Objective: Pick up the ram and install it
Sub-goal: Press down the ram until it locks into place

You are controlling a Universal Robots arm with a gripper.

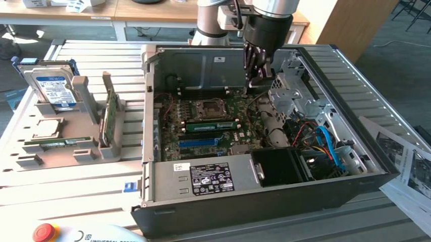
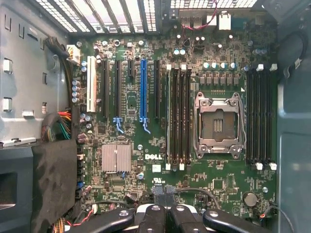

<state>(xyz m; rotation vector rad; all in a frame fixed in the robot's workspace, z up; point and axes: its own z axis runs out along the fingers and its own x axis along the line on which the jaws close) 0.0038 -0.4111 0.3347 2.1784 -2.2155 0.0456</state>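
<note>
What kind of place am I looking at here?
Probably a robotics lab bench for computer assembly: an open computer case on a slatted metal table, hard drives in a grey holder, a red stop button.

We record one arm (image 1: 214, 17) entering at the top of the exterior view, its grey joint housings upright. The wrist (image 1: 268, 27), a dark block, points straight down. Below it the gripper (image 1: 257, 80) hangs vertically, its slim black fingers drawn together. In the wrist view the two fingers (image 2: 154, 219) meet along their inner edges, and the outer links (image 2: 109, 221) splay to either side.
</note>
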